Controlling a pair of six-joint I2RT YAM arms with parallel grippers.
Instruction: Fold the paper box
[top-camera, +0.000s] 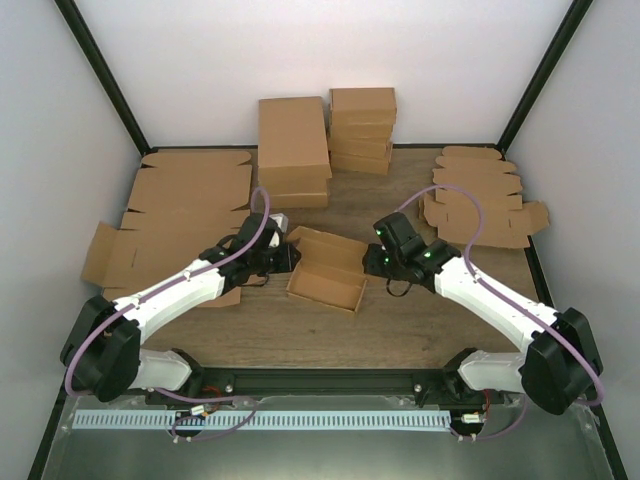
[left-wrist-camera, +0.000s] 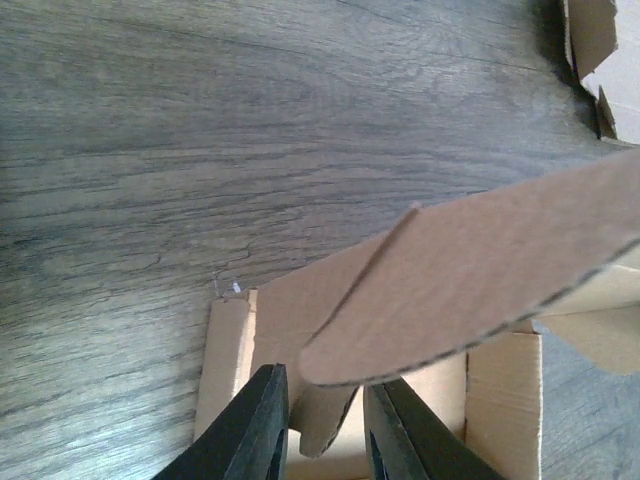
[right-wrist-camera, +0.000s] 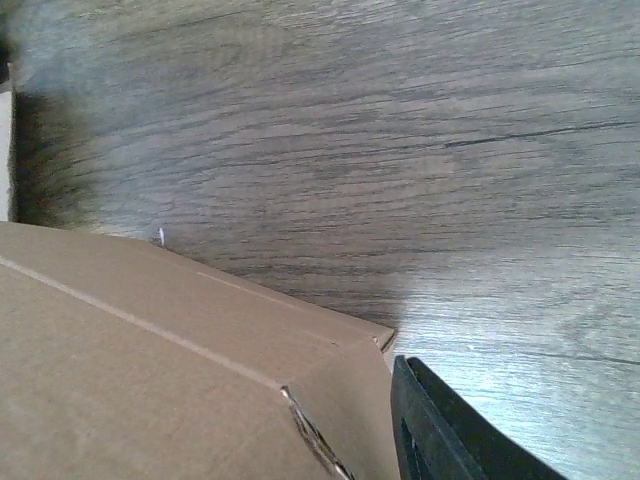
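I see a wood-grain table inside white walls. Flat cardboard blanks lie at both sides, with 2 stacks of folded boxes at the back. The paper box sits open at centre. My left gripper straddles its flap and my right gripper is beside its corner. The left isn't clamped; whether the right is, I cannot tell.

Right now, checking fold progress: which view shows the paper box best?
Top external: the whole paper box shows as an open tray. Left wrist shows just a flap and corner; right wrist, just an outer wall.
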